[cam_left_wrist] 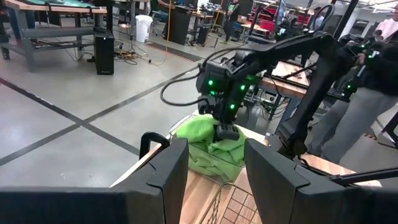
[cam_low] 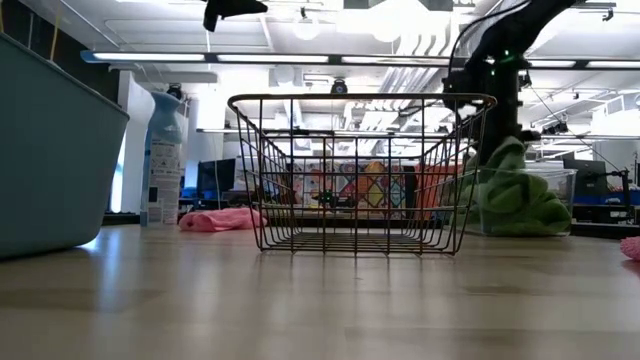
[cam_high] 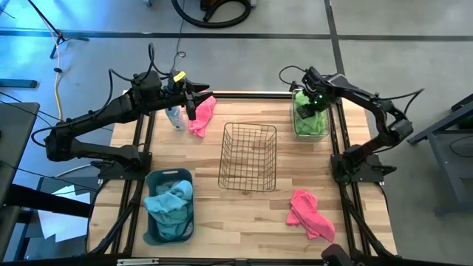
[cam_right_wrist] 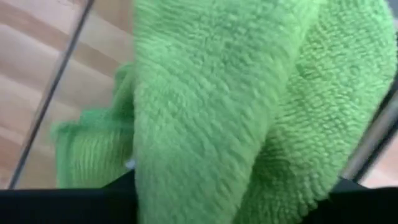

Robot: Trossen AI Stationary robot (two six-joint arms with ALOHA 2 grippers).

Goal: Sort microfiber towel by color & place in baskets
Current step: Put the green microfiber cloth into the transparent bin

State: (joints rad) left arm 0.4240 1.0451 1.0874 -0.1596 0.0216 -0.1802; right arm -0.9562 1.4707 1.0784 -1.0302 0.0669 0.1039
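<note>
My left gripper [cam_high: 194,102] [cam_left_wrist: 214,149] is open and raised above a pink towel [cam_high: 201,116] that lies flat on the table near the far edge, beside a pale blue spray bottle [cam_high: 175,117]. My right gripper [cam_high: 311,100] is over the clear bin [cam_high: 323,131] at the far right, opening at a green towel [cam_low: 510,190]. The copper wire basket [cam_high: 248,157] stands mid-table. The grey-blue tub [cam_high: 151,222] near the left holds blue towels [cam_high: 171,203]. A second pink towel [cam_high: 310,214] lies on the near right. My right gripper is at the bunched upper part of the green towel, coming from above and pointing down. The cloth fills the right wrist view and hides the fingertips. The towel lies below the gripper, and its lower folds [cam_low: 525,215] rest in the clear bin.
The spray bottle stands upright just left of the far pink towel. The wire basket stands between the two arms. Bare wood shows between the basket and the near edge [cam_high: 244,222]. A person [cam_left_wrist: 364,118] stands beyond the table's far right side.
</note>
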